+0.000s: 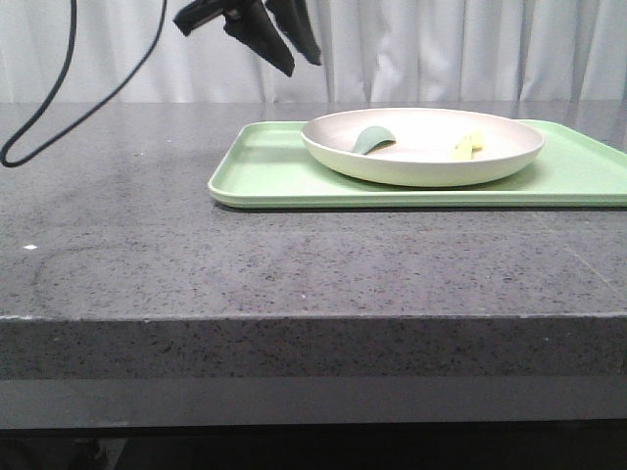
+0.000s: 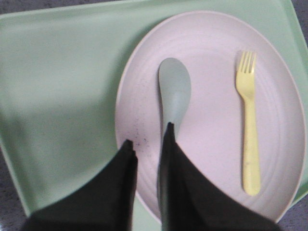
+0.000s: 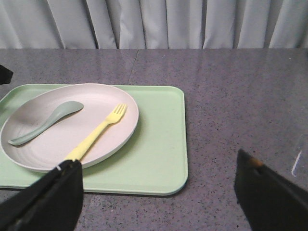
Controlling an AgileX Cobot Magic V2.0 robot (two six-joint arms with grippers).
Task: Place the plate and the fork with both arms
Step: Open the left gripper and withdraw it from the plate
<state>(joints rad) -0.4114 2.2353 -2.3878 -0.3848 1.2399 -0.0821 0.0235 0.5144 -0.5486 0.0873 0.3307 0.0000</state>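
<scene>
The cream-white plate [image 1: 423, 147] sits on the light-green tray [image 1: 265, 171]. In it lie the pale-yellow fork [image 1: 467, 145] and a grey-green spoon [image 1: 372, 140]. The left wrist view shows the plate [image 2: 211, 62], the fork [image 2: 249, 139] and the spoon [image 2: 174, 91] from above. My left gripper [image 1: 294, 61] hangs high above the tray's left part, its jaws slightly apart and empty [image 2: 147, 137]. The right wrist view shows the plate [image 3: 103, 96] and fork [image 3: 98, 131]. My right gripper [image 3: 159, 166] is wide open and empty, beside the tray's near corner.
The tray [image 3: 159, 144] lies on a dark grey speckled tabletop [image 1: 196, 264]. A black cable [image 1: 59, 108] loops down at the far left. White curtains hang behind the table.
</scene>
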